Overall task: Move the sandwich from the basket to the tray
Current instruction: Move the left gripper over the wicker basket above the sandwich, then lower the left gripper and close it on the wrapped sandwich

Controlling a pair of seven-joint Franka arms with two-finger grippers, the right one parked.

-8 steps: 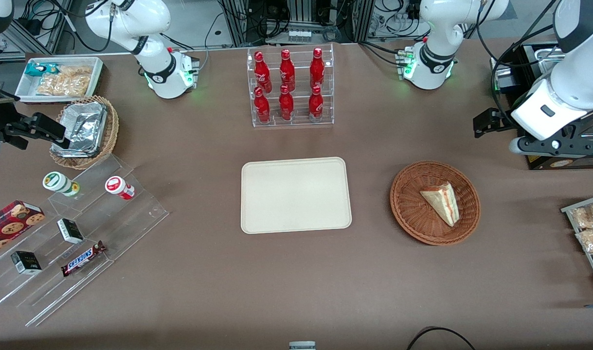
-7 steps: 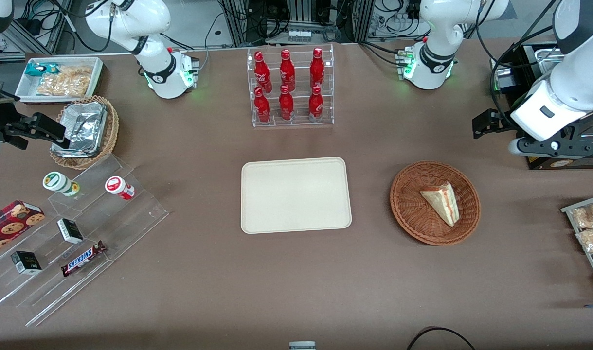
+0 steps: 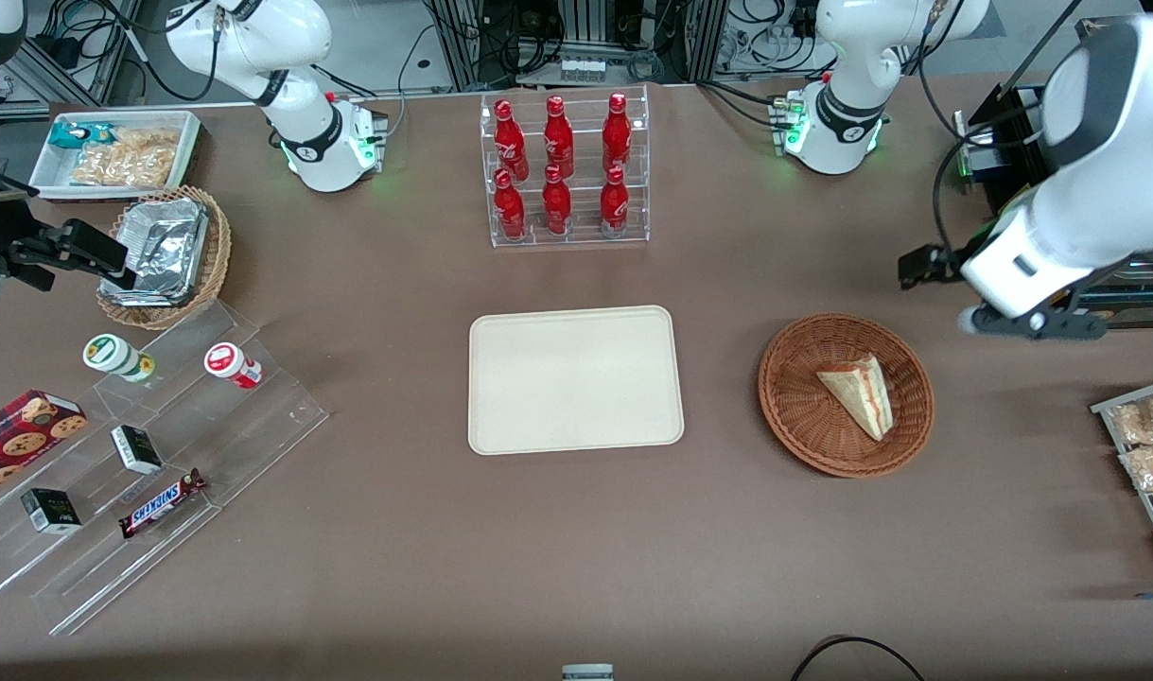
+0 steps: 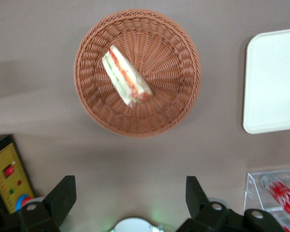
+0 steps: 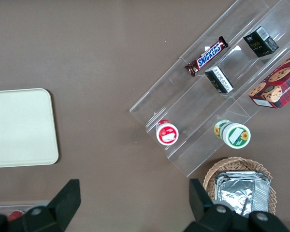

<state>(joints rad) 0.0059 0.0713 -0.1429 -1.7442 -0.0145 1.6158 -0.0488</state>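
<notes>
The sandwich, a pale wedge with a red and green edge, lies in the round reddish-brown basket. The cream tray lies flat at the table's middle, beside the basket, with nothing on it. My left gripper hangs high above the table, farther from the front camera than the basket and a little toward the working arm's end. In the left wrist view the gripper is open and holds nothing, apart from the basket. The sandwich and a tray corner show there too.
A clear rack of red bottles stands farther back than the tray. A clear stepped shelf with snacks, a tan basket of foil containers and a white snack bin lie toward the parked arm's end. Bagged snacks lie at the working arm's end.
My left arm has swung toward the basket and nearer to the front camera. The sandwich, basket and tray have not moved.
</notes>
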